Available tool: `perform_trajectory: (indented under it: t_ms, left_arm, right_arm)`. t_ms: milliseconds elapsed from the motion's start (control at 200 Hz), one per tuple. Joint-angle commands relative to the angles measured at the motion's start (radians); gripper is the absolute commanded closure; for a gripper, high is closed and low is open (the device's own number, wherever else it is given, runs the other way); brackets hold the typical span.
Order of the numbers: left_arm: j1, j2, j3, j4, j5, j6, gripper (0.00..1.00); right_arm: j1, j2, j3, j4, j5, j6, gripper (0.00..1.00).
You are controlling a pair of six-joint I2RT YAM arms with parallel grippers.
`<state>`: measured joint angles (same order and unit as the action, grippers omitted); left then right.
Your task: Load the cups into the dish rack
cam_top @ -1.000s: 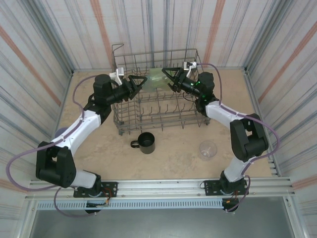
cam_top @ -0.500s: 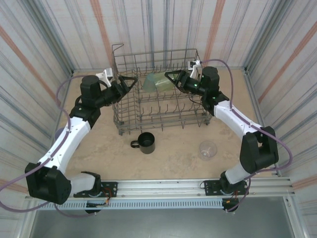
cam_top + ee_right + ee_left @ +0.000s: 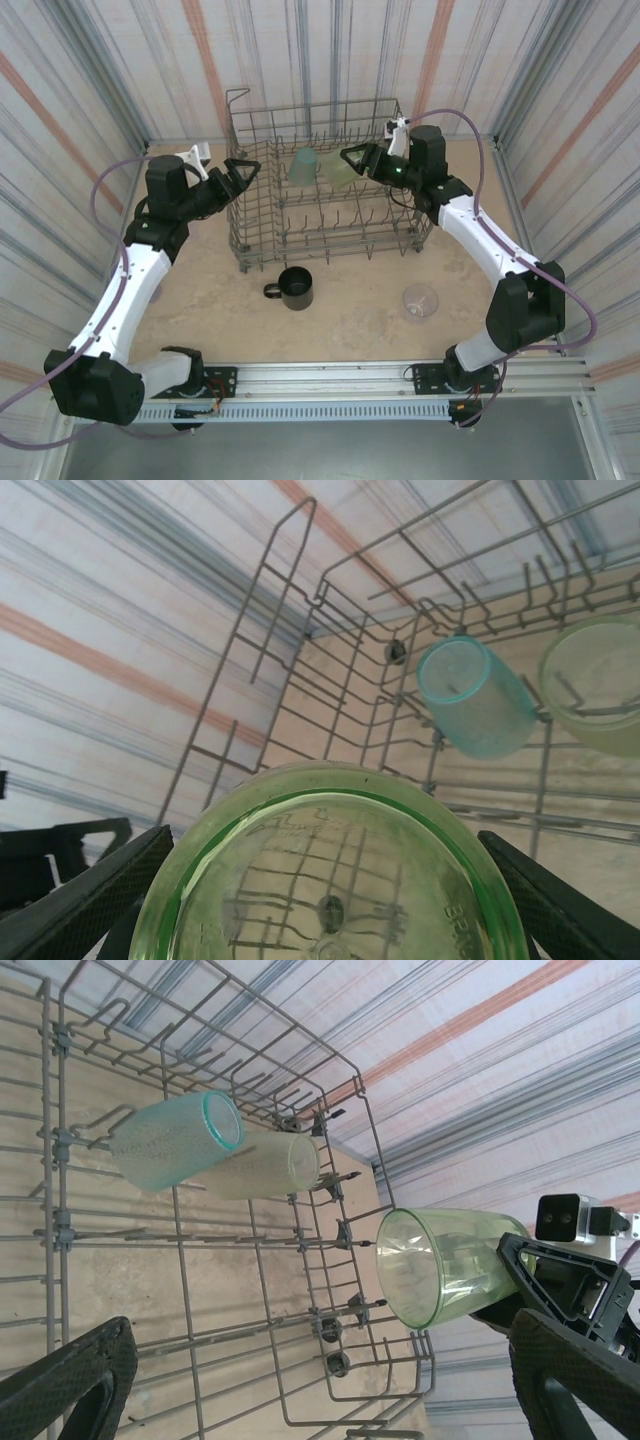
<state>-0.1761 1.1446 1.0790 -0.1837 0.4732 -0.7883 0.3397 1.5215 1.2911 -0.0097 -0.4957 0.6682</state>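
Observation:
The grey wire dish rack [image 3: 330, 243] stands at the back of the table. A teal cup [image 3: 302, 167] [image 3: 170, 1140] and a pale cup [image 3: 265, 1165] stand upside down on its tines. My right gripper [image 3: 350, 163] is shut on a translucent green cup [image 3: 338, 170] [image 3: 440, 1265] and holds it above the rack's back right part. In the right wrist view the green cup's base [image 3: 330, 870] sits between the fingers. My left gripper [image 3: 240, 170] [image 3: 320, 1400] stands open and holds nothing, above the rack's left edge. A black mug [image 3: 296, 288] and a clear cup [image 3: 420, 300] stand on the table.
Striped walls close in the table on three sides. The rack [image 3: 290, 610] has a tall wire handle at its back left corner. Open tabletop lies between the rack's front and the arm bases, around the mug and the clear cup.
My left gripper has opened fully and drawn back leftward to the rack's left edge. The green cup stays in my right gripper, which shifted slightly.

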Motion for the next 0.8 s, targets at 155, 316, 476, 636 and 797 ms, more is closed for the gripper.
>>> perform_trajectory:
  t_ms: [155,316,476,636,797]
  left_arm:
    - [0.018,-0.029,0.009,-0.042,-0.010,0.035,0.01]
    - [0.033,-0.040,0.021,-0.071,-0.015,0.051,0.01]
    - [0.043,-0.045,0.025,-0.087,-0.024,0.067,0.01]
    - [0.053,-0.045,0.027,-0.099,-0.027,0.080,0.01]
    - [0.064,-0.041,0.033,-0.109,-0.041,0.096,0.01]
  right_arm:
    - [-0.014,-0.004,0.116,-0.159,0.112,-0.183,0.48]
    - [-0.020,0.035,0.189,-0.241,0.174,-0.231,0.49]
    - [-0.024,0.075,0.249,-0.293,0.236,-0.272,0.49]
    - [-0.023,0.116,0.308,-0.349,0.331,-0.336,0.49]
    - [-0.026,0.169,0.364,-0.382,0.414,-0.392,0.49]
